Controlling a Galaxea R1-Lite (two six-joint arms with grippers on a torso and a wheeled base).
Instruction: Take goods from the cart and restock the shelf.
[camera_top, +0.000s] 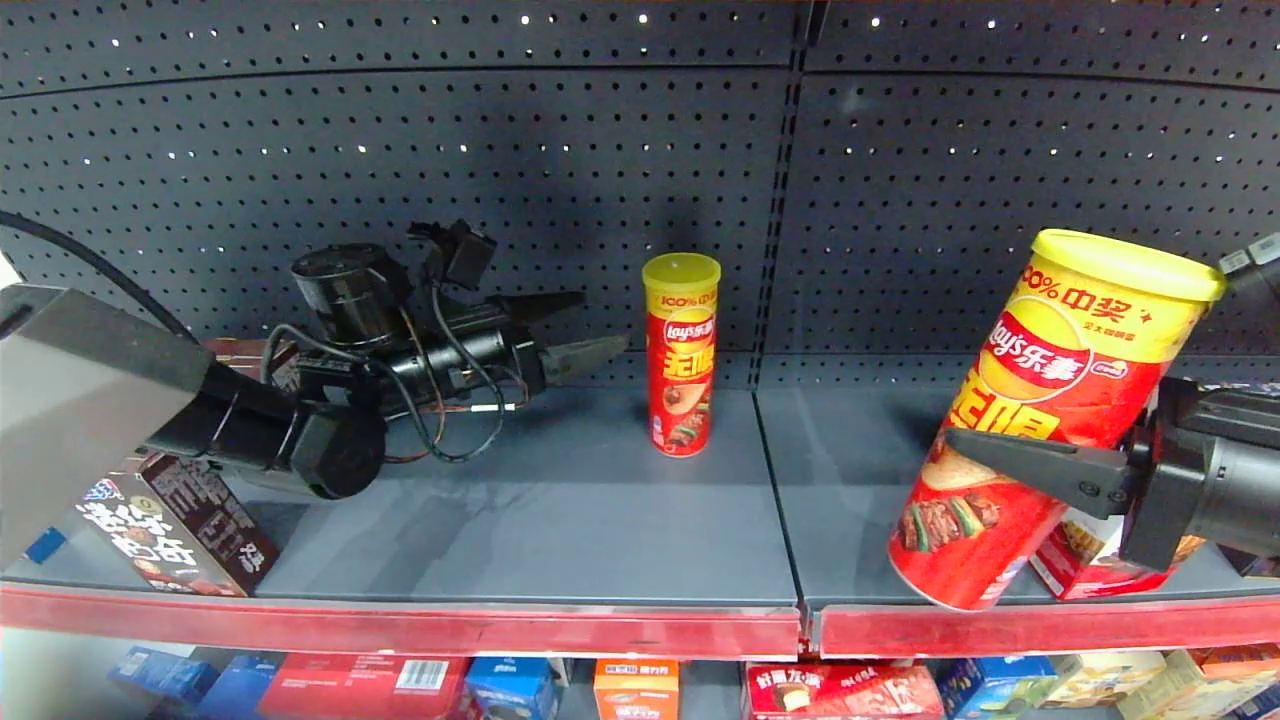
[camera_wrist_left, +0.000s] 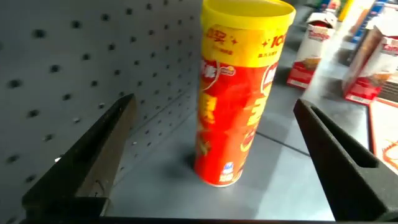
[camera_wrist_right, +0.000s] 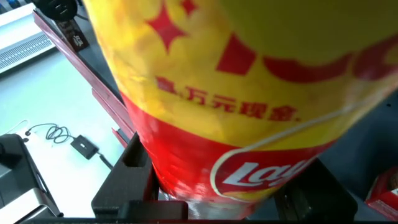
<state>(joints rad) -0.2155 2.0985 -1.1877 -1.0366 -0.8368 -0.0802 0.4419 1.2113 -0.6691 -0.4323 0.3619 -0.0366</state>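
Observation:
A red chips can with a yellow lid (camera_top: 680, 355) stands upright on the grey shelf (camera_top: 560, 520), near the pegboard back. My left gripper (camera_top: 603, 320) hovers just to its left, open, fingers pointing at the can without touching it. In the left wrist view the same can (camera_wrist_left: 239, 93) stands just beyond the spread fingers (camera_wrist_left: 93, 162). My right gripper (camera_top: 1010, 450) is shut on a second, tilted chips can (camera_top: 1060, 420) above the shelf's front right part. That can (camera_wrist_right: 249, 112) looms close in the right wrist view, with a dark finger (camera_wrist_right: 124, 180) beside it.
A brown snack box (camera_top: 180, 530) lies at the shelf's front left. A red packet (camera_top: 1090, 560) sits behind the held can. A seam (camera_top: 775, 480) splits the shelf in two. The red front rail (camera_top: 400, 625) edges it, with boxed goods (camera_top: 640, 690) on the lower shelf.

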